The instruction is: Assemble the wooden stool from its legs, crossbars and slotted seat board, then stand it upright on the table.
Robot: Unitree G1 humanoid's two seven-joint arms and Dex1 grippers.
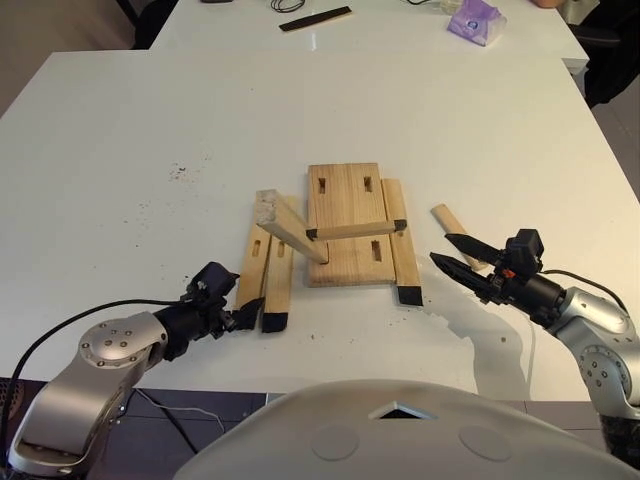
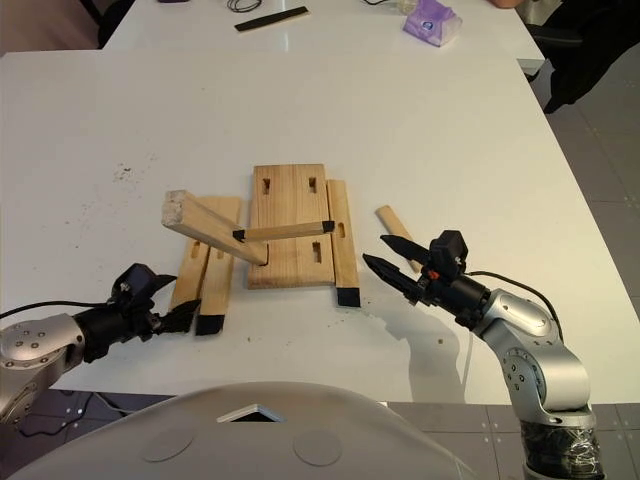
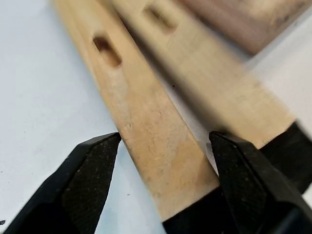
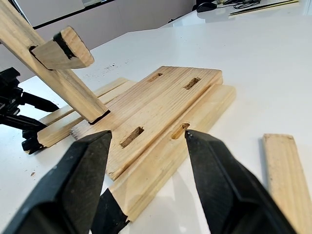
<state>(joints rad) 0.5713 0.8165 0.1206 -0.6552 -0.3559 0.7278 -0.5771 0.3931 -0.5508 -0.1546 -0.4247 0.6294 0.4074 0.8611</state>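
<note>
While the seat board (image 1: 345, 200) is lying flat mid-table with a tilted leg (image 1: 290, 228) standing in one slot, I am going for the next piece: the left gripper (image 3: 165, 146) is straddling the near end of the outermost loose leg (image 1: 252, 262), fingers apart. The right gripper (image 1: 440, 248) is hovering, fingers spread, beside the board. Next, I judge, closing firmly and lifting.

White table (image 1: 150, 120): seat board (image 1: 345, 195), legs (image 1: 400, 240), loose crossbar (image 1: 450, 222).
</note>
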